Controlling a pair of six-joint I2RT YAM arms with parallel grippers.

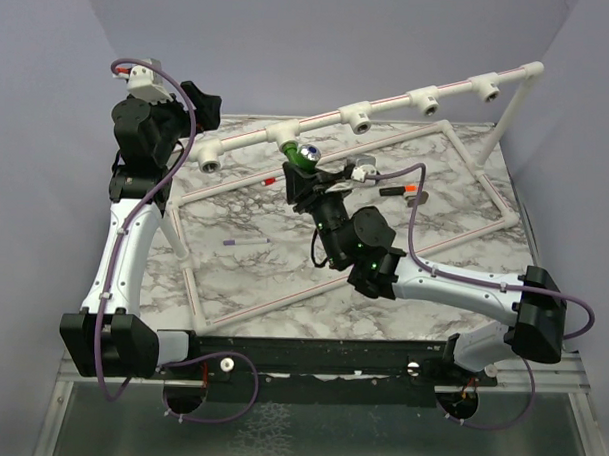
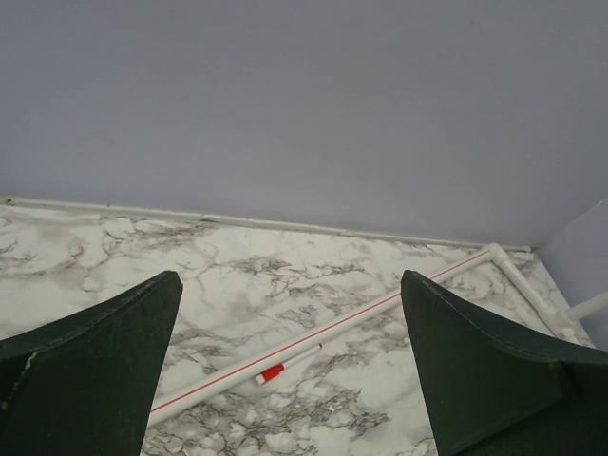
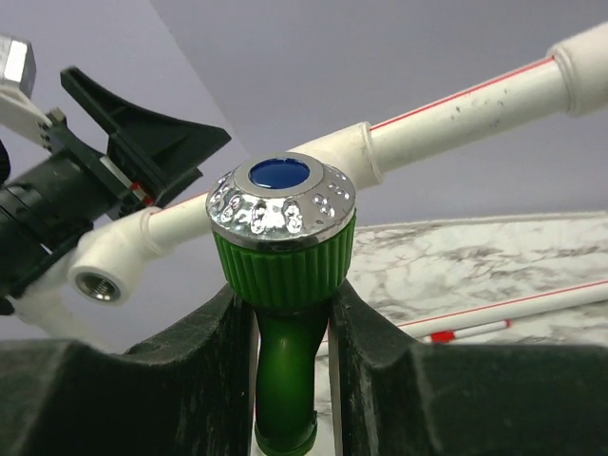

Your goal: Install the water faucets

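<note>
Two dark fingers of the right gripper [image 3: 293, 332] pinch the green water faucet [image 3: 281, 233] at centre frame, its silver-blue cap up. Just behind runs the white pipe frame [image 3: 456, 109]. Farther, upper left, the left gripper [image 1: 203, 102] hangs spread wide, holding nothing.

You are looking at one green faucet [image 1: 305, 154] up at the frame [image 1: 394, 108], whose top bar is carrying five white sockets [image 1: 360, 117]. Inside the frame's base, three pens are lying: one purple pen [image 1: 246, 243], one red-tipped pen [image 1: 271, 177] and one dark pen [image 1: 398, 191]. Two arms [image 1: 134, 232] are reaching toward the frame.
</note>
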